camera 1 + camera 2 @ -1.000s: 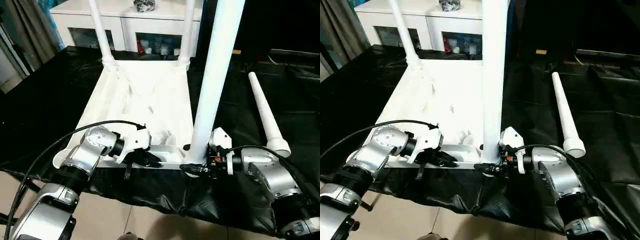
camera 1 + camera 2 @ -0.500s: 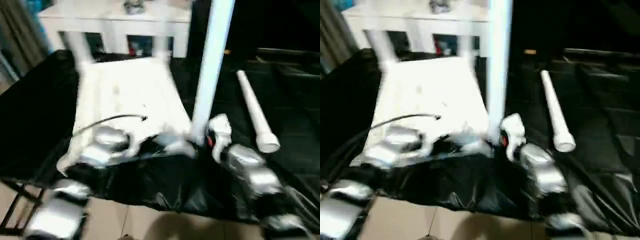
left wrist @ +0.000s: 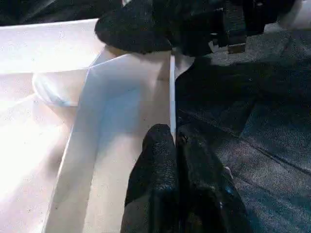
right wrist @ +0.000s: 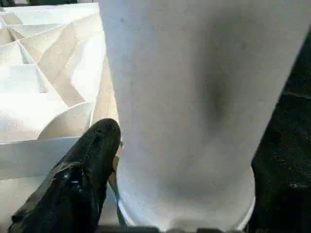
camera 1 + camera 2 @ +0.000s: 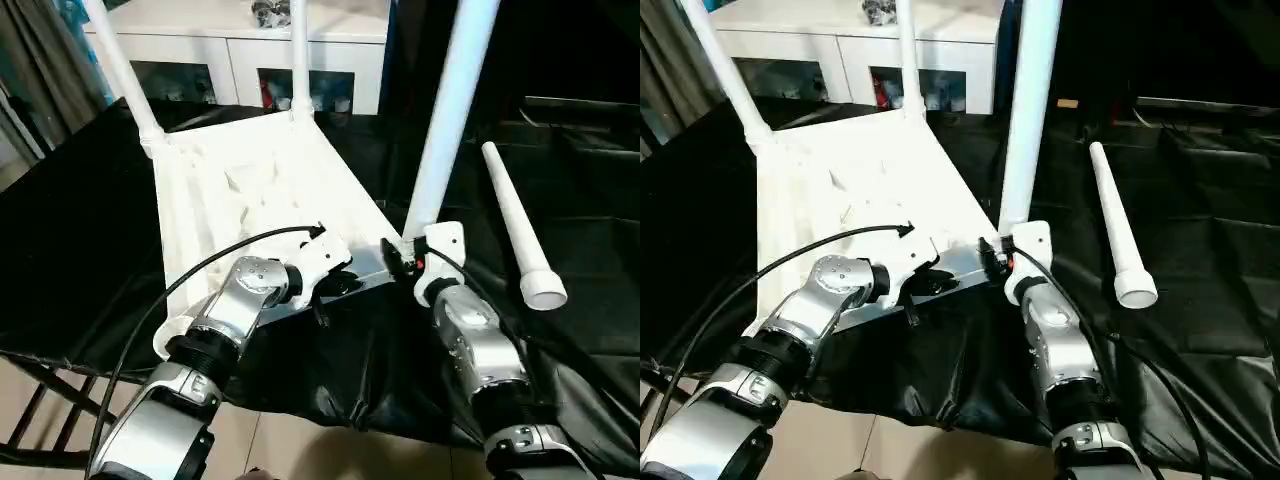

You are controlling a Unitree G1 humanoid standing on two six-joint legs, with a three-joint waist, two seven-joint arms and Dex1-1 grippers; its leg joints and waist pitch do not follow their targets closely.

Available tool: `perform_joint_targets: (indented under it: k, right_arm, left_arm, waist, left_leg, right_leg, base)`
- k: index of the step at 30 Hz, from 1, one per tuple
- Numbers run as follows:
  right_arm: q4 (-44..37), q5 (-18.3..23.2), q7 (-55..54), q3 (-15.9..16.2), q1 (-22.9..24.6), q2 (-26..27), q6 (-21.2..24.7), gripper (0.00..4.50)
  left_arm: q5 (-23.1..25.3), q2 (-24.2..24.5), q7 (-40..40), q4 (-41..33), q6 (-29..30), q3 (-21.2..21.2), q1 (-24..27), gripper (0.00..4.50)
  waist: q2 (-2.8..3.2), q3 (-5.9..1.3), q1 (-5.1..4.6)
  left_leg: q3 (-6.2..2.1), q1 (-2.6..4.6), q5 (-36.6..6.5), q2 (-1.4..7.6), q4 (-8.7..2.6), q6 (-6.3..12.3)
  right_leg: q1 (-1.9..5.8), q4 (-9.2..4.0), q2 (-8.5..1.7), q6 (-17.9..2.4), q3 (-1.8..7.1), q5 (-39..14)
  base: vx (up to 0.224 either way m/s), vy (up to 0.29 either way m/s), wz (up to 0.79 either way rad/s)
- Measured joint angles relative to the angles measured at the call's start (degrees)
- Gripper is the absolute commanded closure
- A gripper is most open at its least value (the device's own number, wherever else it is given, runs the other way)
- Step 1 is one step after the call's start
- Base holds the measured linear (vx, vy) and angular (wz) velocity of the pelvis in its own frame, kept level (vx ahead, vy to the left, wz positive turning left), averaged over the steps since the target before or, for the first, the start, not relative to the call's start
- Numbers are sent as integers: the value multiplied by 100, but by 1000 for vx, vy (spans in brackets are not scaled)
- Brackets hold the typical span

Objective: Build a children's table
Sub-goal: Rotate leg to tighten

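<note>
Three legs [image 5: 445, 140] stand upright in the upturned tabletop [image 5: 250, 190], a fourth leg [image 5: 520, 235] lies beside it; left gripper [image 3: 175, 141] pinches its near rim, right gripper [image 5: 405, 255] straddles the near leg.

Upright legs [image 5: 455, 105] cut off by the top edge.

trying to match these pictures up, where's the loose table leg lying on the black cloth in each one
Left eye view: loose leg lies right of centre, wide end nearest.
Right eye view: same leg, right of centre.
Left wrist view: not in it.
Right wrist view: not in it.
Shared landmark: the upright leg at the tabletop's near corner.
</note>
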Motion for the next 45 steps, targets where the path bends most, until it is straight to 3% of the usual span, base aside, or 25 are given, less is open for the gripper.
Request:
perform_joint_targets:
  k: [4, 13, 16, 18, 21, 22, 26, 28, 33, 37, 41, 45]
  right_arm:
    - [-68, 124, 1076, 232, 48, -417, -7, 61]
    - [-901, 608, 4069, 1020, 385, -1548, 294, 61]
    - [-957, 686, 4599, 1153, 392, -1725, 323, 61]
    - [-987, 707, 4872, 1244, 392, -1832, 336, 94]
    - [-1059, 736, 5164, 1289, 388, -1949, 460, 97]
    - [-1105, 748, 5306, 1330, 380, -2006, 519, 122]
    - [-1166, 782, 5559, 1412, 375, -2080, 599, 142]
    - [-1168, 782, 5565, 1413, 376, -2075, 599, 166]
    - [-1244, 747, 5283, 1337, 471, -1962, 623, 176]
    - [-1175, 605, 3928, 931, 576, -1438, 695, 178]
    - [-905, 344, 1764, 355, 530, -651, 641, 178]
    - [-843, 141, 613, 205, 483, -314, 555, 178]
  left_arm:
    - [-87, 259, -470, -44, -171, -9, 27, 450]
    - [-458, 1021, -2160, -115, -656, -80, 142, 450]
    - [-458, 1120, -2463, -110, -760, -117, 142, 450]
    - [-459, 1178, -2625, -110, -791, -152, 141, 450]
    - [-482, 1214, -2814, -110, -819, -193, 141, 450]
    - [-500, 1240, -2899, -110, -843, -207, 141, 450]
    - [-507, 1295, -3096, -110, -923, -237, 141, 450]
    - [-507, 1298, -3102, -109, -935, -237, 141, 450]
    - [-492, 1290, -3005, -79, -908, -206, 141, 450]
    - [-317, 1087, -2237, 81, -709, -102, 38, 450]
    - [-179, 512, -1142, 60, -174, -13, 5, 450]
    - [-77, 168, -555, -131, 143, -19, 60, 450]
  waist:
    - [0, 2, -24]
    - [5, 2, 116]
    - [4, 2, 146]
    - [4, 2, 154]
    - [5, 1, 177]
    - [3, 1, 185]
    - [3, 1, 217]
    - [3, 1, 223]
    - [0, -1, 214]
    - [-1, -1, 146]
    - [-5, -1, 10]
    - [0, -5, -8]
  left_leg:
    - [-1, -10, 0, 2, -10, 1]
    - [-2, -46, -7, 4, 5, 31]
    - [0, -46, -17, 4, 18, 19]
    - [0, -45, -17, 4, 19, 18]
    - [0, -46, -17, 4, 19, 18]
    - [0, -46, -17, 4, 19, 18]
    - [0, -50, -16, 4, 20, 20]
    - [0, -50, -16, 5, 21, 20]
    - [0, -45, -16, 6, 20, 18]
    - [0, -15, -6, 8, 24, 2]
    - [-1, 10, -4, 6, 28, -2]
    - [0, 11, -5, 3, 21, -3]
  right_leg:
    - [-11, 4, 0, -20, -5, 12]
    - [-29, 6, 0, -25, -7, 5]
    - [-26, 8, 0, -27, -1, 7]
    - [-25, 9, 0, -27, 0, 8]
    - [-23, 11, 0, -27, 1, 7]
    - [-22, 11, 0, -26, 2, 7]
    - [-23, 11, 0, -24, 2, 6]
    - [-23, 11, 0, -24, 2, 6]
    - [-22, 15, 0, -24, 1, 6]
    - [-1, 16, 0, 5, 2, -10]
    - [20, 2, -3, 9, 2, -13]
    - [21, 1, -2, 9, 7, -13]
  base:
    - [0, 0, 0]
    - [0, 0, 0]
    - [0, 0, 0]
    - [0, 0, 0]
    - [0, 0, 0]
    - [0, 0, 0]
    - [0, 0, 0]
    - [0, 0, 0]
    - [0, 0, 0]
    - [0, 0, 0]
    - [0, 0, 0]
    - [0, 0, 0]
